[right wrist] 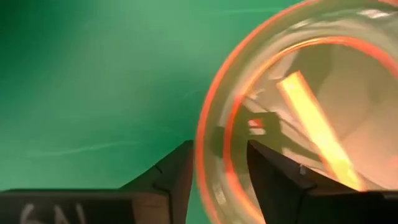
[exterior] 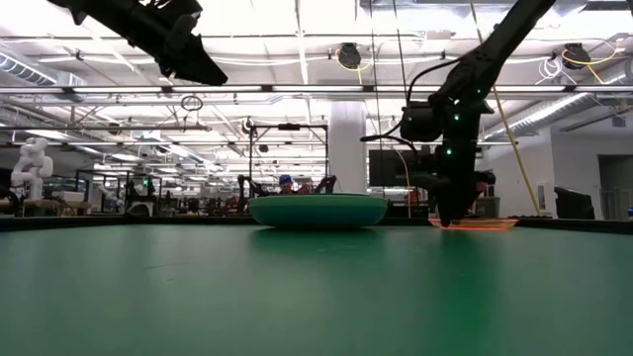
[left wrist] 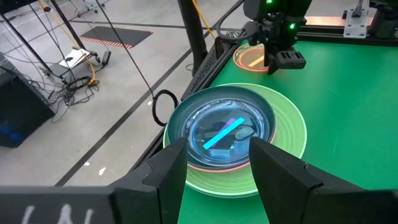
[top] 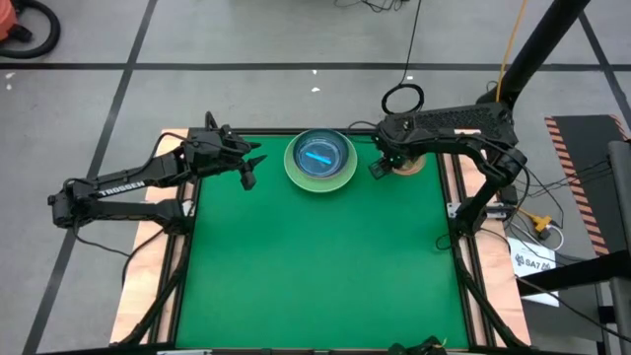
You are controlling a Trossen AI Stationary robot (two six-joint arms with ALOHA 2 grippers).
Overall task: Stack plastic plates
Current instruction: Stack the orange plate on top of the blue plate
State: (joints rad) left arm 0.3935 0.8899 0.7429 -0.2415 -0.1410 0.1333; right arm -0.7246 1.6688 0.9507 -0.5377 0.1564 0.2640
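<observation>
A stack of plates (top: 320,160) sits near the table's far edge. A light green large plate (left wrist: 292,137) is at the bottom, with a dark teal one (left wrist: 180,118) and a pink edge above it, and a small translucent blue plate (left wrist: 224,130) on top. A small translucent orange plate (top: 409,166) lies flat on the mat to the stack's right. My right gripper (top: 378,168) is down at the orange plate's left rim. My left gripper (top: 246,170) hovers open, raised, left of the stack. Other plates are out of view. My right gripper (right wrist: 221,180) has the orange plate's rim (right wrist: 208,155) on the side toward the stack, with one finger (right wrist: 174,174) outside and one finger (right wrist: 273,180) inside the dish. It comes from above, pointing down. The plate (exterior: 473,223) lies flat on the table.
The green mat spreads wide toward the near edge. Wooden side boards and frame rails border the mat on both sides. A black cable loop (top: 402,98) hangs in the air beyond the far edge.
</observation>
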